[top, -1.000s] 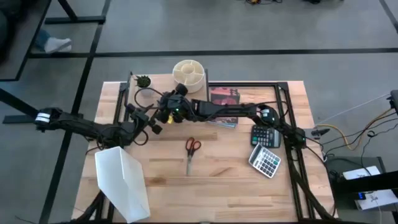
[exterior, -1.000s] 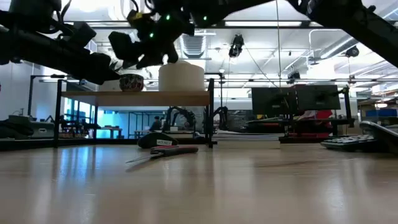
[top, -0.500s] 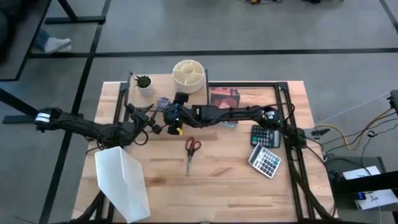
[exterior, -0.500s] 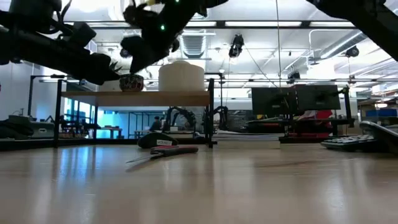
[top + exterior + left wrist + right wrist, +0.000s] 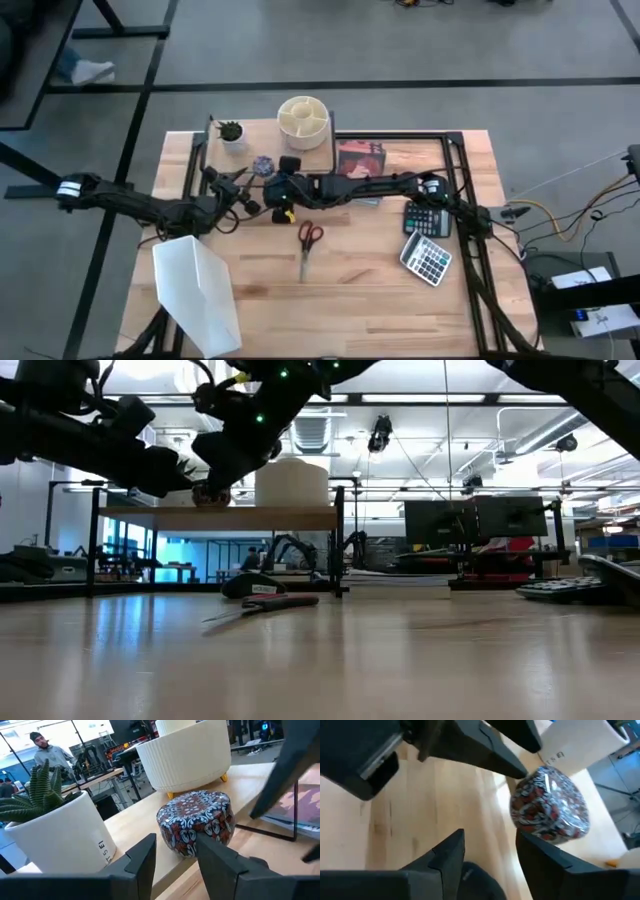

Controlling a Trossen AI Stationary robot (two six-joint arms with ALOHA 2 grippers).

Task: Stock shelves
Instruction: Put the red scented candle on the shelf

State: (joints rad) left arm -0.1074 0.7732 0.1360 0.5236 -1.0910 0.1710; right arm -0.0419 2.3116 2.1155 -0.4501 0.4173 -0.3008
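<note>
Tabletop [image 5: 350, 270], light wood, carries everything, shown largest to smallest. White angled file holder [image 5: 198, 297] stands at near-left corner. Shelves [image 5: 215, 165], a low riser w/ light-wood board on thin black legs, sit at rear-left of table; in low view the board [image 5: 215, 517] is raised above the tabletop. On the board: round white divided organiser [image 5: 303, 119], small potted plant [image 5: 231, 133] in a white pot, and patterned round tin [image 5: 264, 165] btwn them, nearer the front edge. Book [image 5: 360, 160] lies flat just right of the shelf; two calculators [image 5: 428, 240] farther right; red-handled scissors [image 5: 307, 243] at table centre. Left gripper [image 5: 240, 195] is just in front of the tin, fingers [image 5: 142, 857] parted, nothing held. Right gripper [image 5: 282, 187] is just beside the tin on its right, fingers [image 5: 447, 855] likewise apart, empty; tin [image 5: 550, 802] ahead of them. Person [image 5: 47, 752] visible in room beyond.
</note>
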